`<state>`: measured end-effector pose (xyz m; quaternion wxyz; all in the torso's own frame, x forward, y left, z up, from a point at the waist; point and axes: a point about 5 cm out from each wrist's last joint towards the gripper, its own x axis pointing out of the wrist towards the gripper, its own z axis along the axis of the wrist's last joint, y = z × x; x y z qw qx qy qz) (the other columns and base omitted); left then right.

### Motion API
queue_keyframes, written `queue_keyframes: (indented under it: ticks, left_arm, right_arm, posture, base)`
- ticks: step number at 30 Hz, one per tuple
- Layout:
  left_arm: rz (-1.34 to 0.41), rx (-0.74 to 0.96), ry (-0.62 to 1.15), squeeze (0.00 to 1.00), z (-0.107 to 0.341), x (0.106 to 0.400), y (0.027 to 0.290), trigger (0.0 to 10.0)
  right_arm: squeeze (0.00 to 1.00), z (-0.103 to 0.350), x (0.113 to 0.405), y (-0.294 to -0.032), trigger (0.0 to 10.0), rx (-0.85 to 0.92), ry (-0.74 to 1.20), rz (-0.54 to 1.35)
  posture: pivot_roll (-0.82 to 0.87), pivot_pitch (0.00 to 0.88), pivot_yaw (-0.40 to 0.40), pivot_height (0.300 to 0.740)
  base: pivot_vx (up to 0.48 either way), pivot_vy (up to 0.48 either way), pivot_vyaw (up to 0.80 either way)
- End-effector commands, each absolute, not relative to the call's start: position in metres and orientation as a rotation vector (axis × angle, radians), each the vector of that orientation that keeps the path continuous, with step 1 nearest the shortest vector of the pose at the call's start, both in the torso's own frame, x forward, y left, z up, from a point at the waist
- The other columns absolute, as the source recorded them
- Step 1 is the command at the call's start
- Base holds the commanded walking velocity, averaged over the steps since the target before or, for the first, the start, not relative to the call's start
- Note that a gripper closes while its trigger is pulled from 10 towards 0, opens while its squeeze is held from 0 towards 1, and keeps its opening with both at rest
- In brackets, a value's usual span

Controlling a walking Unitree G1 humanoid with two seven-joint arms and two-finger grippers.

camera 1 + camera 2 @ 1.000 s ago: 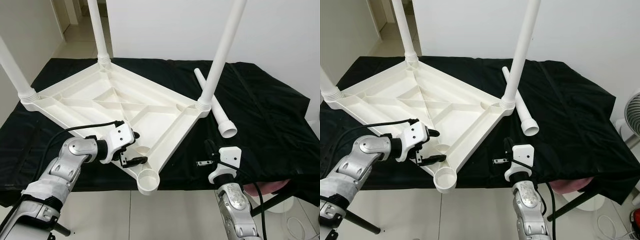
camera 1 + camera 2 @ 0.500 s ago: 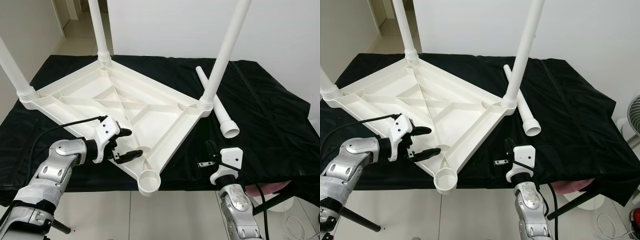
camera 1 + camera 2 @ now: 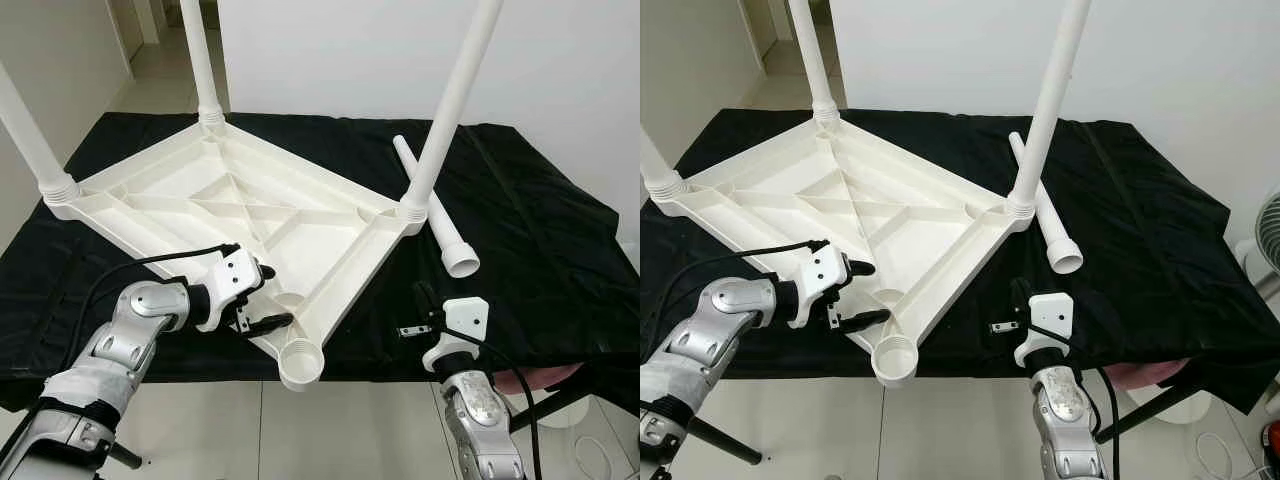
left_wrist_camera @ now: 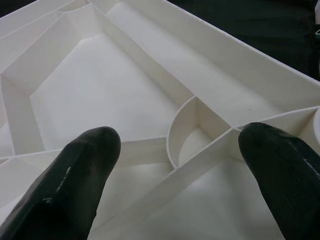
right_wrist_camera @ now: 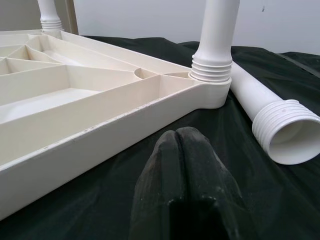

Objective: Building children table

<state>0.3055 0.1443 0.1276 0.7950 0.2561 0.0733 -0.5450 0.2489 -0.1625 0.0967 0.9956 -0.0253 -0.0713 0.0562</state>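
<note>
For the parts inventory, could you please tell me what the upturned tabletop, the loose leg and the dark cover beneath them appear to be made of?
Tabletop: likely moulded plastic, off-white, smooth with a slight sheen; it has cast ribs and round corner sockets.
Loose leg: apparently the same white plastic, a hollow tube with a threaded end.
Cover: black cloth, matte, with creases and folds.

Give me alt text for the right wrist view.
The right gripper, fingers shut, rests on black cloth beside the upside-down white tabletop. Ahead, one leg stands screwed into a corner socket, and a loose leg lies beside it, threaded end toward the camera.
</note>
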Motion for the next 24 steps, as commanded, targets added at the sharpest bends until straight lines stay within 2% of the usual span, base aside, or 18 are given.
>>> queue_keyframes:
  ticks: [1, 11, 20, 23, 24]
  left_arm:
    - [-1.181, 0.581, 0.281, 0.0, 0.106, 0.301, 0.148, 10.0]
    - [-1.145, 0.475, 0.305, 0.0, 0.105, 0.306, 0.159, 10.0]
    - [-1.142, 0.534, 0.351, 0.0, 0.098, 0.307, 0.162, 10.0]
    - [-1.158, 0.602, 0.361, 0.0, 0.096, 0.306, 0.159, 10.0]
    - [-1.166, 0.644, 0.366, 0.0, 0.094, 0.306, 0.158, 8.3]
  right_arm:
    - [0.0, 0.096, 0.248, -0.166, 10.0, -0.05, -0.134, 0.105]
    - [0.0, 0.095, 0.246, -0.166, 10.0, -0.05, -0.129, 0.096]
    - [0.0, 0.095, 0.246, -0.165, 10.0, -0.047, -0.127, 0.096]
    - [0.0, 0.095, 0.246, -0.166, 10.0, -0.048, -0.126, 0.096]
    - [0.0, 0.095, 0.246, -0.166, 10.0, -0.049, -0.126, 0.096]
  posture:
    - [-0.1, 0.0, -0.023, 0.74]
    - [-0.1, 0.0, -0.015, 0.74]
    - [-0.09, 0.0, -0.015, 0.74]
    - [-0.09, 0.0, -0.013, 0.74]
    - [-0.09, 0.0, -0.014, 0.74]
  base:
    - [0.0, 0.0, 0.0]
    - [0.0, 0.0, 0.0]
    - [0.0, 0.0, 0.0]
    - [0.0, 0.0, 0.0]
    - [0.0, 0.0, 0.0]
